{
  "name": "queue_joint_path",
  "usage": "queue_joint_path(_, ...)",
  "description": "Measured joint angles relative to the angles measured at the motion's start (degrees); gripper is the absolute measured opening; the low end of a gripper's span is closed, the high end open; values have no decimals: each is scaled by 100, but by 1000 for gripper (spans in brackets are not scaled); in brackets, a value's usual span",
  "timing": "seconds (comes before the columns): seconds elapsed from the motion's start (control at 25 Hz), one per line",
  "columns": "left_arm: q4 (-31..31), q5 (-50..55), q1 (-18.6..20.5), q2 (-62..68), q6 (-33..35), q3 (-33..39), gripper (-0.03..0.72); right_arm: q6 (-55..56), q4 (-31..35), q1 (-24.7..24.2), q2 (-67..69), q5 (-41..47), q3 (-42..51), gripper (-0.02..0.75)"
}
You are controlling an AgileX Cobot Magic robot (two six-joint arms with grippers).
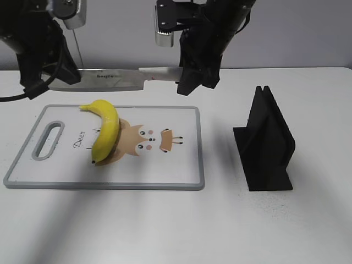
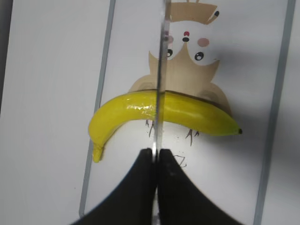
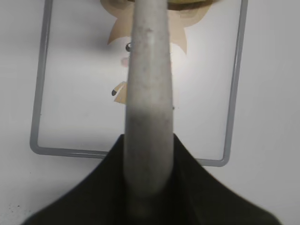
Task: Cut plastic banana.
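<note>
The yellow plastic banana (image 1: 106, 129) lies whole on the white cutting board (image 1: 165, 170) over its deer drawing. A kitchen knife (image 1: 118, 78) hangs level above the board's far edge. My left gripper (image 1: 58, 77) is shut on the blade's tip end. My right gripper (image 1: 190, 77) is shut on the knife's grey handle (image 3: 149, 108). In the left wrist view the blade's edge (image 2: 160, 93) runs across the middle of the banana (image 2: 187, 112), and my left gripper (image 2: 157, 157) pinches it. In the right wrist view my right gripper (image 3: 149, 154) clasps the handle.
A black knife stand (image 1: 267, 143) sits on the white table to the right of the board. The board has a grey rim and a handle slot (image 1: 48, 140) at its left end.
</note>
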Motion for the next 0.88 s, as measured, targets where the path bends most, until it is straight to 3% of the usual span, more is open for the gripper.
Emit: queue_joint_path(0.88, 146, -1247, 28, 1567, 30, 0, 2, -19, -249, -12, 1202, -577, -524, 181)
